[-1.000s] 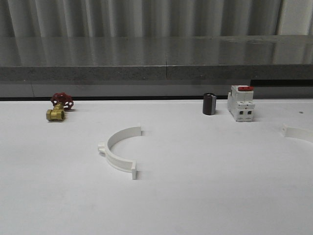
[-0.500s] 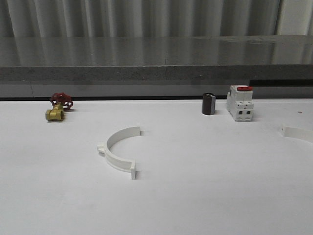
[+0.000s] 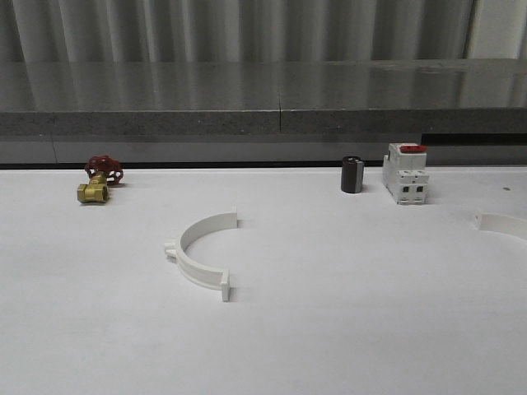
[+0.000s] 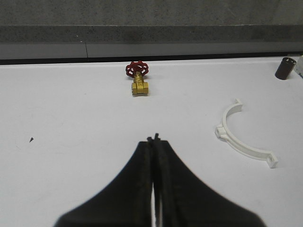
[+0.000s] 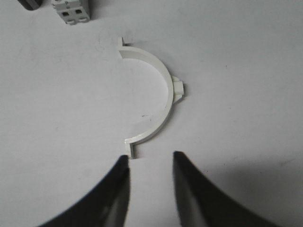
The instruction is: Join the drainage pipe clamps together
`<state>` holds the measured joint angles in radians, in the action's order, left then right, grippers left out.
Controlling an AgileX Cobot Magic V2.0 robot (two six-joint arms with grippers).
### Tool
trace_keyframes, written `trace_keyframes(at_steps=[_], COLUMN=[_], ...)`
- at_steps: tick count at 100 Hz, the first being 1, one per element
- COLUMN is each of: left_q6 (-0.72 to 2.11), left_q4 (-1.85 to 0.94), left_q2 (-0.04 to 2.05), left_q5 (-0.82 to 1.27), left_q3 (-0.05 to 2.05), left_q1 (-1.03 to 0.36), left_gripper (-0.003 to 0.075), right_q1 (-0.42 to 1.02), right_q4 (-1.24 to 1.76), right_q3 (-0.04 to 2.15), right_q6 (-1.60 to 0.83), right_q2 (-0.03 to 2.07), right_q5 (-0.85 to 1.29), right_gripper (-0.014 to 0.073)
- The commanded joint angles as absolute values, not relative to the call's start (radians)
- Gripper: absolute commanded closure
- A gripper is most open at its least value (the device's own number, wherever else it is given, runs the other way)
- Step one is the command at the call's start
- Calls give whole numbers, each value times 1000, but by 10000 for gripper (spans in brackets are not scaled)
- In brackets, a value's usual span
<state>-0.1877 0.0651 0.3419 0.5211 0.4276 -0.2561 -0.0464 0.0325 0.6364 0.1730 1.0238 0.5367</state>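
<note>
One of the drainage pipe clamps (image 3: pixel 182 253), a white half-ring with end tabs, lies flat on the white table left of centre, its open side to the right. The left wrist view has it (image 4: pixel 246 150) off to one side of my left gripper (image 4: pixel 154 139), which is shut on nothing and hovers over bare table. The other clamp (image 3: pixel 504 224) lies at the table's right edge, cut off by the frame. In the right wrist view that half-ring (image 5: pixel 168 90) lies just ahead of my open right gripper (image 5: pixel 150 158), its nearest tab beside one fingertip.
A brass valve with a red handwheel (image 3: pixel 99 181) sits at the back left. A small black cylinder (image 3: pixel 352 174) and a white red-topped breaker block (image 3: pixel 405 173) stand at the back right. A grey ledge runs behind the table.
</note>
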Motion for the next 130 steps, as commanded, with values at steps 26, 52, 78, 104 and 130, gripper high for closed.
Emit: trace_keyframes(at_steps=[26, 52, 78, 104, 130], left_q6=[-186, -186, -186, -186, -186], left_q4=[67, 67, 67, 67, 67], left_q2=[348, 348, 348, 348, 348], left_q5=[448, 448, 448, 448, 448], left_q3=[455, 455, 455, 455, 455], left_q1=[-252, -252, -252, -252, -252], left_gripper=[740, 740, 740, 740, 740], right_q1=[-52, -84, -84, -84, -86], right_q4=[43, 34, 34, 34, 34], right_q3=[705, 870, 1001, 1049, 1057], right_q6=[170, 83, -8, -9, -9], right_q2=[1095, 1342, 1598, 1704, 1737], right_q5=[411, 501, 548, 537, 542], right_gripper=[32, 32, 32, 32, 32])
